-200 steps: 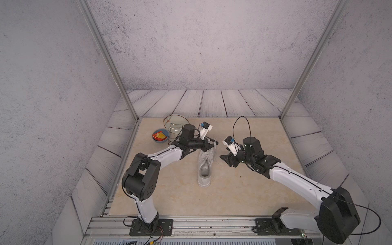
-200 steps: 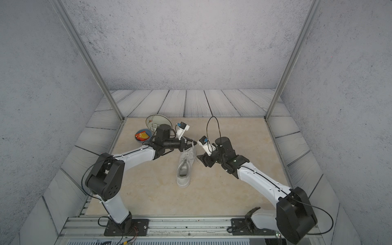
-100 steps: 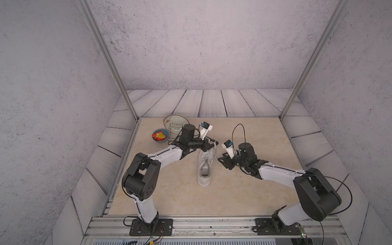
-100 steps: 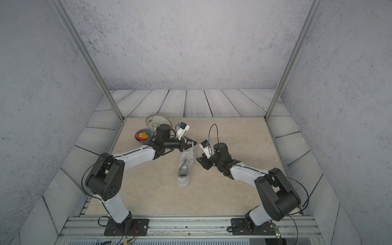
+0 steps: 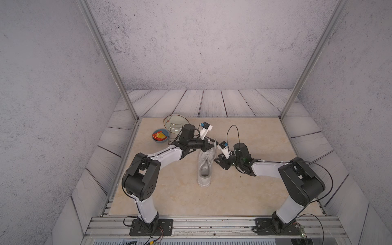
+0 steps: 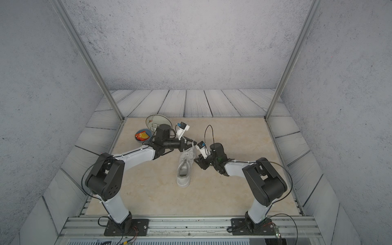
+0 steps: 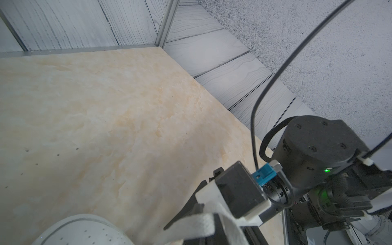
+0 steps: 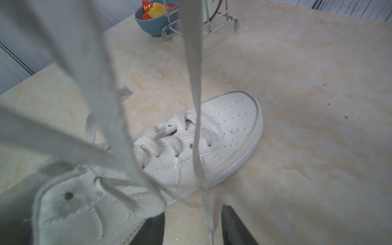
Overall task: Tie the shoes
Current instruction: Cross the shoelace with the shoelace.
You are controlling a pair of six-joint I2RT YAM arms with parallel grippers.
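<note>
At the middle of the beige, marble-patterned bench (image 5: pixel 244 195) stands a single all-white low-top sneaker (image 5: pixel 204 179), upright on its white sole, whose edge is finely ribbed. The upper is a smooth, leather-like material with stitched panels and a rounded, perforated toe cap. The lining of the opening is greyish. The laces (image 8: pixel 192 63) are long, flat, woven white bands threaded through the eyelets, with free strands lifted off the shoe.

Left tool (image 5: pixel 213 143): pressed together, pinching a lace strand above the toe end of the sneaker. The strand runs up from the shoe to the tool.

Right tool (image 8: pixel 192 210): spread. In the right wrist view its two dark fingers stand apart and one flat strand hangs down through the gap between them. Whether the strand touches either finger cannot be told. In both top views this tool sits just beside the side of the sneaker that faces the right arm, level with the laced part.

Orientation: the long axis of the sneaker runs from the robot's side toward the back wall. The heel faces the arm bases and the toe points away from them.

Toward the far left corner of the bench, well apart from the sneaker's heel, are a round blue bowl (image 8: pixel 154 26) holding red and yellow wrappers and a pale round plate (image 5: pixel 175 123) upright in a thin wire rack (image 8: pixel 235 23).
</note>
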